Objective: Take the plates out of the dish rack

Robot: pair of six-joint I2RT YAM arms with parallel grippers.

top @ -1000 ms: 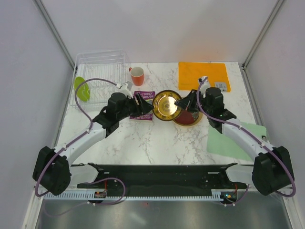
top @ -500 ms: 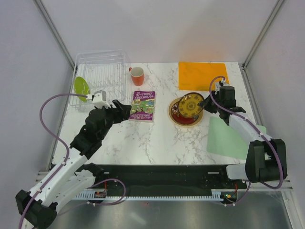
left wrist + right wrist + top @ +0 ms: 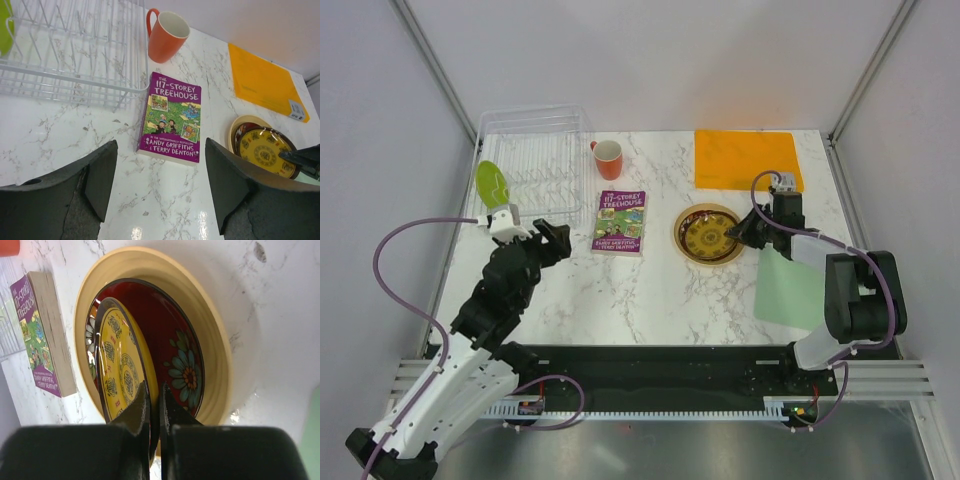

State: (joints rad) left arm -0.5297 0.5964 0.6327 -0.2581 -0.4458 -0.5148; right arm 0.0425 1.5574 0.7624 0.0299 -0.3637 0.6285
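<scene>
The clear dish rack [image 3: 535, 155] stands at the far left, with the lime-green plate [image 3: 491, 185] upright in its left end. The pale-yellow plate [image 3: 686, 217] lies right of centre with the dark red plate [image 3: 182, 352] in it. The brown-and-yellow plate [image 3: 707, 235] rests on top. My right gripper [image 3: 741, 233] is shut on that plate's right rim, one finger above and one below [image 3: 154, 396]. My left gripper [image 3: 560, 238] is open and empty above bare table, near the rack's front corner; in its wrist view [image 3: 161, 186] it faces the purple book.
A purple book [image 3: 621, 221] lies between the rack and the plate stack. An orange-red mug [image 3: 608, 158] stands beside the rack. An orange mat [image 3: 745, 158] lies at the far right and a green mat [image 3: 800, 285] at the near right.
My right gripper carried the brown-and-yellow plate right and lowered it onto the stack. My left arm drew back to the near left, away from the book, with its jaws open.
</scene>
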